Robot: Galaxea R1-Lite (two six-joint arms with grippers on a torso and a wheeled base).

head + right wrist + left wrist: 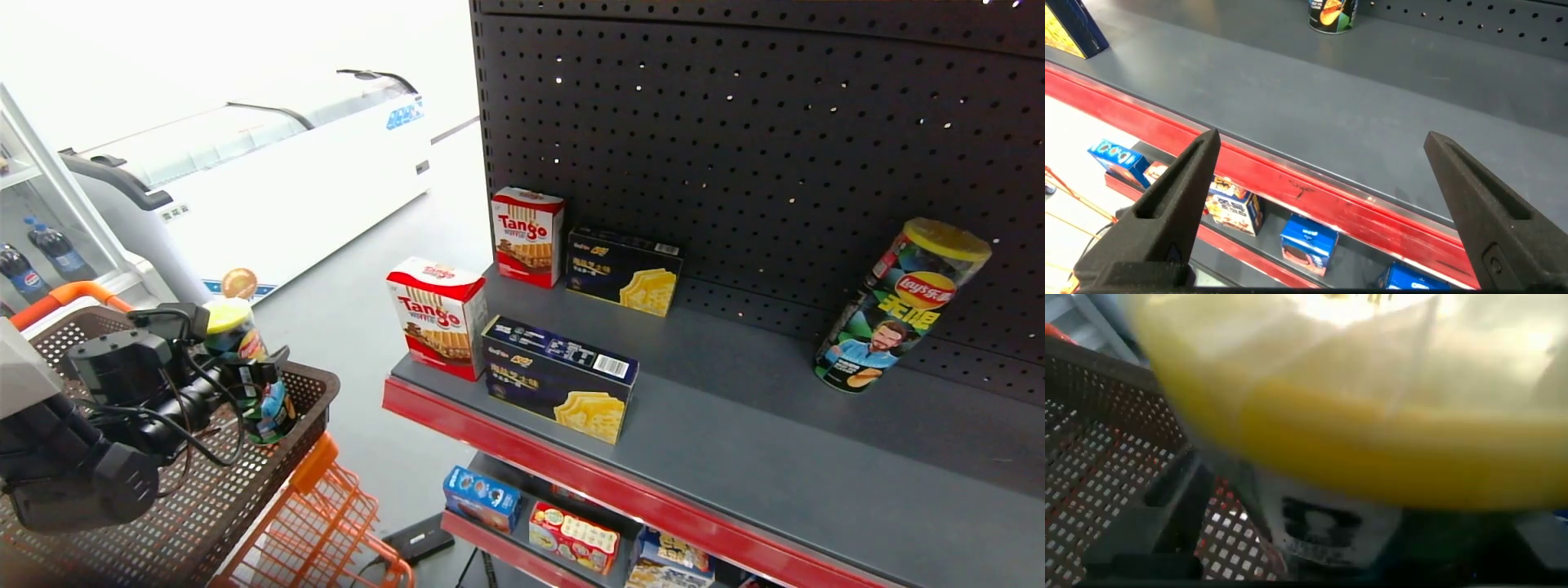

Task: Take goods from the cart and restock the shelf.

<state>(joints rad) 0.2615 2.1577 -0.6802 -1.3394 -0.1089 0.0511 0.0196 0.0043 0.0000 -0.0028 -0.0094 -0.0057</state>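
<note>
In the head view the left gripper (pixel 260 377) has its open fingers around a yellow-lidded chip can (pixel 237 339) in the brown basket (pixel 204 498) of the orange cart (pixel 326 514). On the shelf (pixel 735 425), a second chip can (pixel 898 306) stands upright in front of the pegboard (pixel 735 122), well apart from the wafer boxes (pixel 441 314). The left wrist view shows the first can's yellow lid (pixel 1355 449) close up over the basket mesh (pixel 1094 457), and in the right wrist view the right gripper (pixel 1323 143) hangs with its fingers spread wide over the shelf's red front edge (pixel 1290 175).

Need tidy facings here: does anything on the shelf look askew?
The chips can toward the shelf's right stands upright. The boxes sit flat.
</note>
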